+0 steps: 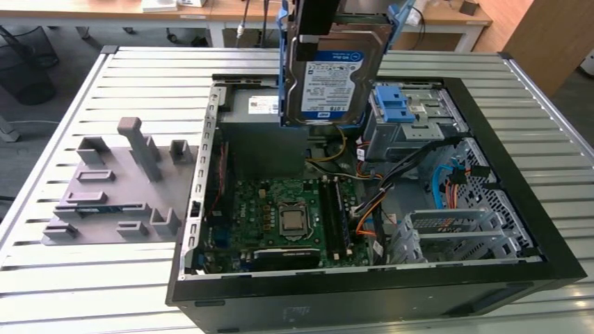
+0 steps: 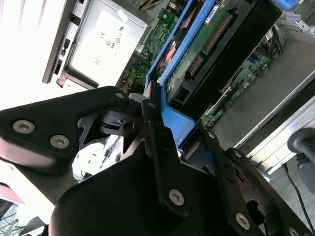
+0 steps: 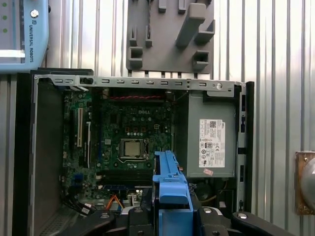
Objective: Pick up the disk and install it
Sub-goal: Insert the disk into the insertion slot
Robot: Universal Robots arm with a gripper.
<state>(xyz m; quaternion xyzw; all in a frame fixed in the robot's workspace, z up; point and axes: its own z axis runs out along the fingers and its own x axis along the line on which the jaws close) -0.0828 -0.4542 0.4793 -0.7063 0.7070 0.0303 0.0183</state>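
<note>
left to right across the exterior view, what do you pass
grey plastic fixture with upright pegs → flat silver disk with blue bracket → grey metal cage with blue latches

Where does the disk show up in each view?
Exterior view: the disk hangs upright above the open case.
Second wrist view: the disk edge-on, held in the gripper.
First wrist view: its blue bracket, over the motherboard.
Shared landmark: grey box with white sticker.

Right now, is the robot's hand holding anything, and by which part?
Yes: the hand grips the disk by its blue bracket at the upper end, above the computer case.
</note>
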